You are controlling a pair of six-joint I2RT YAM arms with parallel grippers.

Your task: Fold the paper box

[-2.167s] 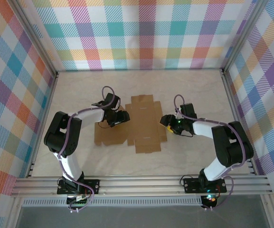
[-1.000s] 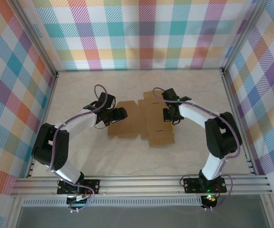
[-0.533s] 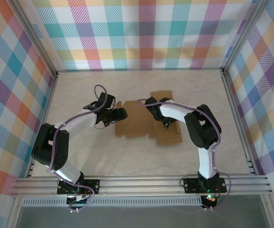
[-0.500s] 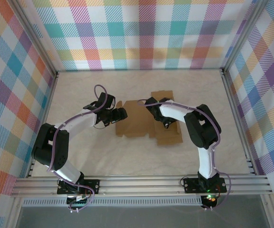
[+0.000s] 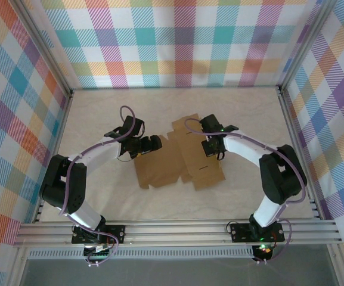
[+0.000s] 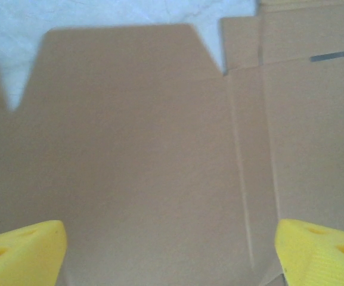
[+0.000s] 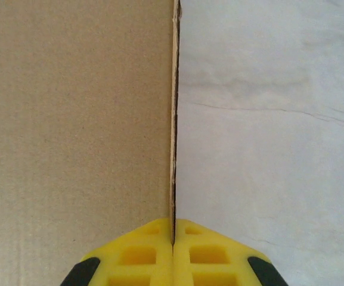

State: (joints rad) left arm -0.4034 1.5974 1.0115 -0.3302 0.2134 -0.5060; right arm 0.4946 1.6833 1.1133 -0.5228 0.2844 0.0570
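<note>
Half a second ago the right arm reached well across to the left with its elbow tucked in. Now the elbow has swung out toward the right edge of the tabletop, and the right gripper sits at the right side of the paper box. The flat brown sheet has turned with it: its left panel now lies lower, nearer the near edge, and its far flap points toward the far edge. The left arm has hardly shifted, and the left gripper still hovers over the sheet's left part. In the right wrist view the right gripper is clenched on a thin edge of the paper box, which runs straight up between the two yellow fingers, with bare tabletop to its right. In the left wrist view the left gripper is released, its yellow fingertips wide apart above the paper box, where creases and a small dark slot show. The sheet lies about mid-tabletop, on a pale, marbled cream surface. Bright plaid cloth walls close the left, far and right sides, and a ribbed metal rail runs along the near edge where the arm bases are bolted.
</note>
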